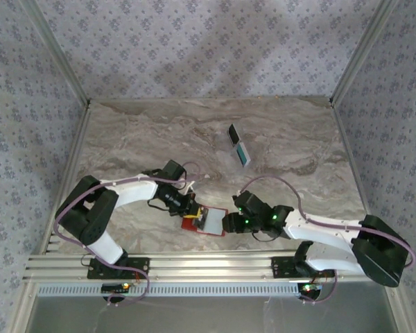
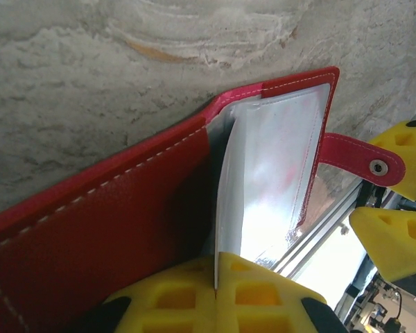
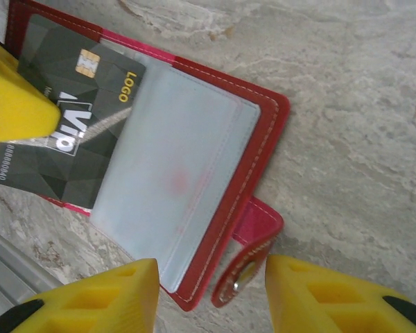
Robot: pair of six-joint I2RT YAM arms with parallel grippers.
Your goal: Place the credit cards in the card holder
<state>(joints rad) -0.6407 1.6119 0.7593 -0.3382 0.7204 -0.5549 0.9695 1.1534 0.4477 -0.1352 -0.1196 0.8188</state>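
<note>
The card holder [image 1: 206, 220] lies near the worktop's [image 1: 139, 139] front edge, one credit card [image 3: 69, 125] held over it; two more cards [image 1: 242, 154] lie farther back, end to end.

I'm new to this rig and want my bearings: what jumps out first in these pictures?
The open red card holder at the near edge of the table, between both arms, with a dark VIP card held over its open face. The yellow left fingers pinch the VIP card, while the right fingers stand apart either side of the snap strap. Farther back, a teal-blue card lies beside a second dark card.
</note>
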